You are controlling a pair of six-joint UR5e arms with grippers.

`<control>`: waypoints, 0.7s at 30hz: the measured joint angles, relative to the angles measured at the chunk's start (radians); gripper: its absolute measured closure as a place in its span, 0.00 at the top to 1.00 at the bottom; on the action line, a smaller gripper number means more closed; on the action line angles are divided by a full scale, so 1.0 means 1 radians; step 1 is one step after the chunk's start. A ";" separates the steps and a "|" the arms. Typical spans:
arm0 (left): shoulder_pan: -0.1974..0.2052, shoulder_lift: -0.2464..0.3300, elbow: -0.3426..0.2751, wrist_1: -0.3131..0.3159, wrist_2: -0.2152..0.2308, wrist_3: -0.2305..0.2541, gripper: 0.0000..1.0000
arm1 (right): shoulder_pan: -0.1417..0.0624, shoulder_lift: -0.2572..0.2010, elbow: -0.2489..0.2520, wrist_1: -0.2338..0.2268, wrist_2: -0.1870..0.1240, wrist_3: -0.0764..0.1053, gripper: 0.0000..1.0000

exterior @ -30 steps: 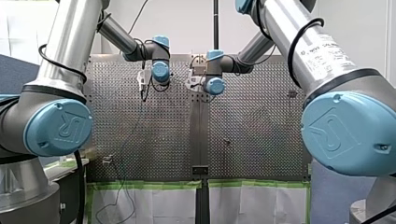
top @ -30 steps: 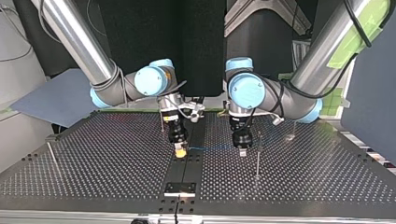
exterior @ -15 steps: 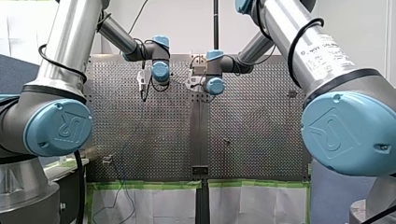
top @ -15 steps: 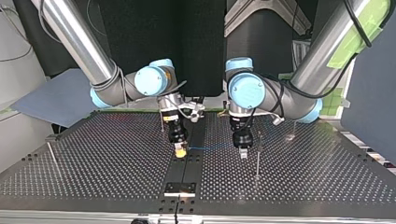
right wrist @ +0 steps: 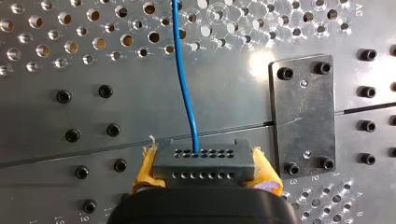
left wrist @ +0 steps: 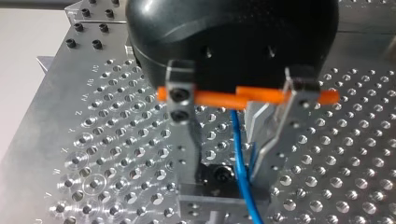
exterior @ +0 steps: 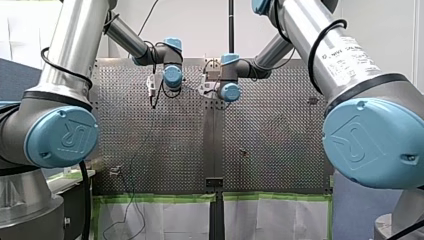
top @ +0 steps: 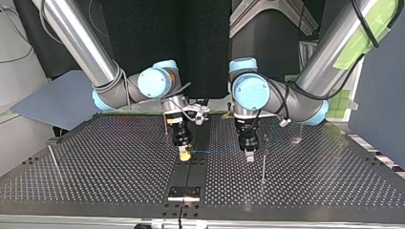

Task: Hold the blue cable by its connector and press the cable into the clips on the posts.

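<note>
Records slight shift of left tool (top: 249, 155) since previous frame, fingers (left wrist: 184, 133) parted astride blue cable (left wrist: 240, 154). Finds right tool (right wrist: 205, 171) clamped on connector (right wrist: 204, 161).

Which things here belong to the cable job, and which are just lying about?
Job in hand: blue cable; connector, held in my right gripper; my left gripper, open around the cable; thin post.
Lying about: dark bolted plate; green tape strip.
</note>
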State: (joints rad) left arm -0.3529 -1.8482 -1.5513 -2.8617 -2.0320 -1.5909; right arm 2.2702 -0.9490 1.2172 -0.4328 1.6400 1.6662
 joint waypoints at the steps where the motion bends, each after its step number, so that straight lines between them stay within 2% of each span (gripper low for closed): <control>1: -0.001 0.000 0.000 0.000 -0.001 0.002 0.40 | 0.000 0.000 0.000 0.000 0.000 0.000 0.00; 2: -0.001 0.001 0.000 -0.001 -0.002 0.004 0.33 | 0.000 0.000 0.000 0.000 0.000 0.000 0.00; 3: -0.002 0.002 0.000 -0.001 -0.003 0.006 0.33 | 0.000 0.000 0.000 0.000 0.000 0.000 0.00; 5: -0.004 0.004 0.000 0.000 -0.009 0.008 0.24 | 0.000 0.000 0.000 0.000 0.000 0.000 0.00; 6: -0.005 0.006 0.000 0.000 -0.015 0.009 0.24 | 0.000 0.000 0.000 0.000 0.000 0.000 0.00; 8: -0.007 0.007 0.000 0.000 -0.026 0.015 0.11 | 0.000 0.000 0.000 0.000 0.000 0.000 0.00; 9: -0.008 0.008 -0.001 0.001 -0.034 0.021 0.11 | 0.000 0.000 0.000 0.000 0.000 0.000 0.00; 11: -0.009 0.008 -0.001 0.002 -0.043 0.029 0.03 | 0.000 0.000 0.000 0.000 0.000 0.000 0.00; 13: -0.012 0.008 -0.001 0.004 -0.048 0.035 0.00 | 0.000 0.000 0.000 0.000 0.000 0.000 0.00; 21: -0.022 0.008 -0.001 0.017 -0.051 0.050 0.00 | 0.001 0.000 0.000 0.000 0.000 0.000 0.00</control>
State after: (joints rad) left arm -0.3750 -1.8397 -1.5519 -2.8449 -2.0833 -1.5413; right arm 2.2712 -0.9488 1.2172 -0.4327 1.6400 1.6662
